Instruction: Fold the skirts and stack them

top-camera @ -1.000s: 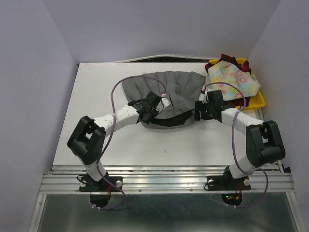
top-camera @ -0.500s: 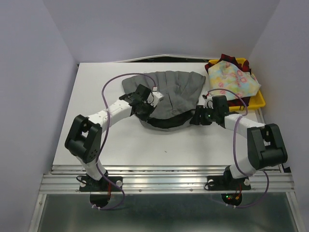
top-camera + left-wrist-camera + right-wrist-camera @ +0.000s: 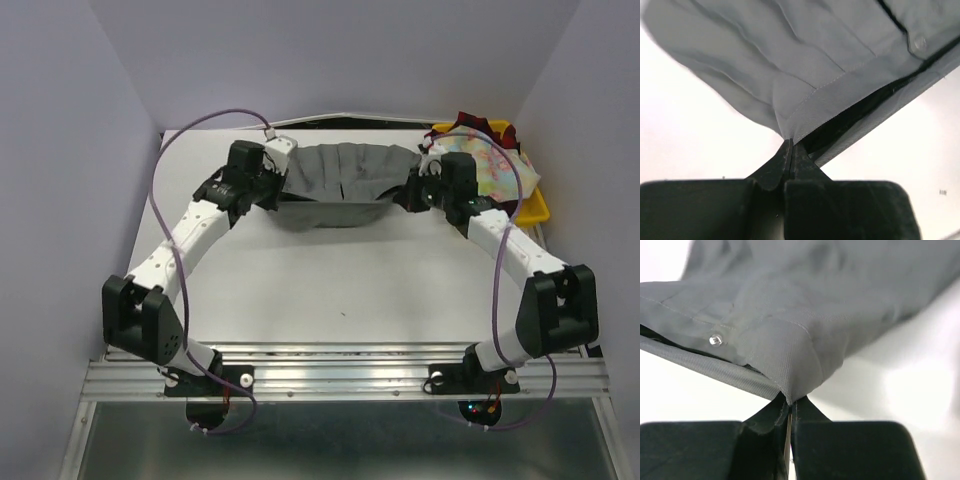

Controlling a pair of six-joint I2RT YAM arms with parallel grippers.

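Stretching between both pincers, the grey pleated skirt [image 3: 335, 185] spans the far middle of the white desk [image 3: 350, 290], with dark lining showing along its near edge. The left pincer [image 3: 281, 185] is clamped on its left corner and the right pincer [image 3: 411, 194] on its right. The floral skirt [image 3: 490, 165] and plaid skirt [image 3: 465, 122] fill the yellow tray [image 3: 537, 208] at far right. Pale lilac walls enclose the desk.

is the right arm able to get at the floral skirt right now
Probably not yet: the floral skirt lies close beside it, nothing between, but the right gripper is shut on the grey skirt and would have to let go first.
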